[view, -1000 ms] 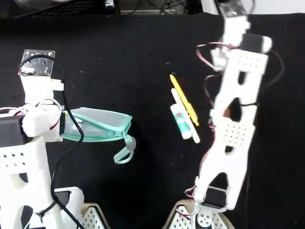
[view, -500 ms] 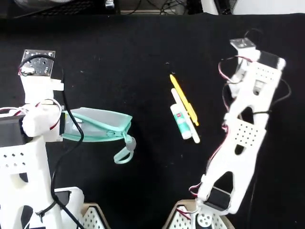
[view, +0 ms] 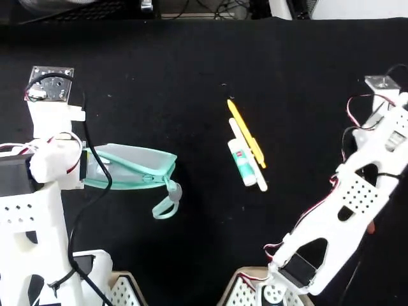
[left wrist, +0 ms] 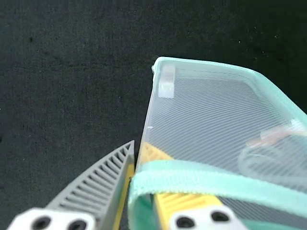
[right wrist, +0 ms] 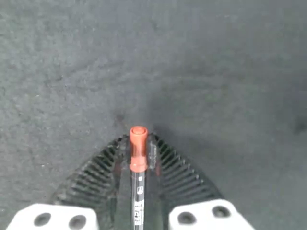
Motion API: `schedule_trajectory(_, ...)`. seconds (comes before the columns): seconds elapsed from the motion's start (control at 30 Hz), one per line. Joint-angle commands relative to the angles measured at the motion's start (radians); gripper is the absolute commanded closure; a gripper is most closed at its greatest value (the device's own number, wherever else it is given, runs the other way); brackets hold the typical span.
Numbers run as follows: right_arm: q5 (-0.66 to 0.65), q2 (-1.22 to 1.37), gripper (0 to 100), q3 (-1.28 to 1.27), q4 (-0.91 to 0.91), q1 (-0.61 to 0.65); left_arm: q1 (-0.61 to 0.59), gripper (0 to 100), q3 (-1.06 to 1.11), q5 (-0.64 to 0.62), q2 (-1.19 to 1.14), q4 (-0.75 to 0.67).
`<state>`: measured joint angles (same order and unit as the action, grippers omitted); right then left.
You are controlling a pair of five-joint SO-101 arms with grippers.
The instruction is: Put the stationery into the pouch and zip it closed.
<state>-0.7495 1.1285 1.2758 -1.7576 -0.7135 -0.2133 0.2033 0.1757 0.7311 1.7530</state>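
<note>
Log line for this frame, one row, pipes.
left gripper: shut on pouch | right gripper: shut on red-capped pen | outside pouch: yellow pen, white pen, glue stick

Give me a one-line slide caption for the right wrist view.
Right gripper shut on a red-capped pen, black table beyond.

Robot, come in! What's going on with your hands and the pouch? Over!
Left gripper shut on pouch edge. Right gripper shut on red-capped pen, away from pouch. Yellow pen, white pen, glue stick lie together, outside pouch. Over.
</note>
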Motion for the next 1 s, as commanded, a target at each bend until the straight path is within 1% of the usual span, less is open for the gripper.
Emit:
schedule_trajectory(0.0, 0.054, -0.128, 98.6, 0.002, -0.008, -0.008, 0.005, 97, -0.047, 0.0, 0.008, 0.005)
schedule_trajectory(0.13, 0.115, -0.259, 98.6, -0.019, -0.009, 0.012, 0.005, 97, -0.05, 0.0, 0.008, 0.005)
schedule_trajectory(0.2, 0.137, -0.354, 98.6, -0.084, -0.009, 0.034, 0.005, 97, -0.05, 0.0, 0.008, 0.005)
schedule_trajectory(0.4, 0.16, -0.753, 98.6, -0.495, -0.003, 0.117, 0.005, 97, -0.044, 0.0, 0.009, 0.005)
schedule_trajectory(0.5, 0.16, -0.937, 98.6, -0.711, 0.044, 0.172, 0.005, 97, -0.041, 0.0, 0.009, 0.005)
schedule_trajectory(0.67, 0.16, -1.148, 98.6, -1.122, 0.259, 0.224, 0.005, 97, -0.041, 0.0, 0.009, 0.005)
schedule_trajectory(0.83, 0.16, -1.267, 98.6, -1.541, 0.612, 0.23, 0.005, 97, -0.039, 0.0, 0.009, 0.005)
schedule_trajectory(0.9, 0.16, -1.28, 98.6, -1.653, 0.727, 0.23, 0.005, 97, -0.039, 0.0, 0.009, 0.005)
schedule_trajectory(0.97, 0.16, -1.273, 98.6, -1.715, 0.787, 0.23, 0.005, 97, -0.039, 0.0, 0.009, 0.005)
